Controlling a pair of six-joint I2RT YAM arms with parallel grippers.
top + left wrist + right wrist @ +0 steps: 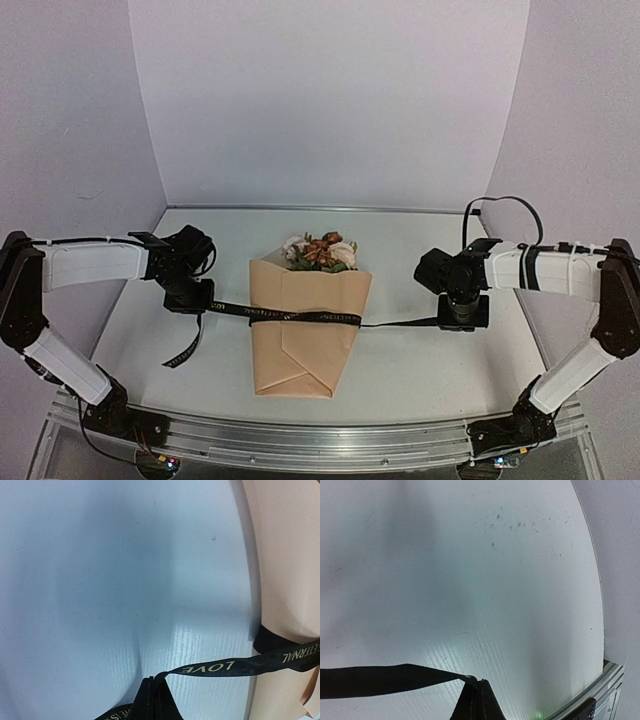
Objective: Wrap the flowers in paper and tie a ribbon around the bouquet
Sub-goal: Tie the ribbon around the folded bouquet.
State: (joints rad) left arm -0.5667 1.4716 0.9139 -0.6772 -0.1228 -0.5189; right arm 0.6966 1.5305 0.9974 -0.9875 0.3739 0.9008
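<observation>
**Ribbon taut across bouquet: hazards**

Tan kraft-paper cone bouquet (pixel 300 355) with cream and orange blooms lies mid white table (pixel 430 372). Long black lettered fabric ribbon (pixel 300 318) crosses its middle. Left gripper (pixel 198 304) and right gripper (pixel 456 322) each pinch one end. Hazards: an uneven pull drags or creases the cone; ribbon slips free

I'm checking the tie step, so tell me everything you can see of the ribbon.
The ribbon is a narrow black fabric band with gold lettering; LOVE and ETERNAL show in the left wrist view. It runs taut across the middle of the bouquet, pinched on each side by the left gripper and right gripper. A loose tail trails from the left gripper toward the table edge nearest the arms.
</observation>
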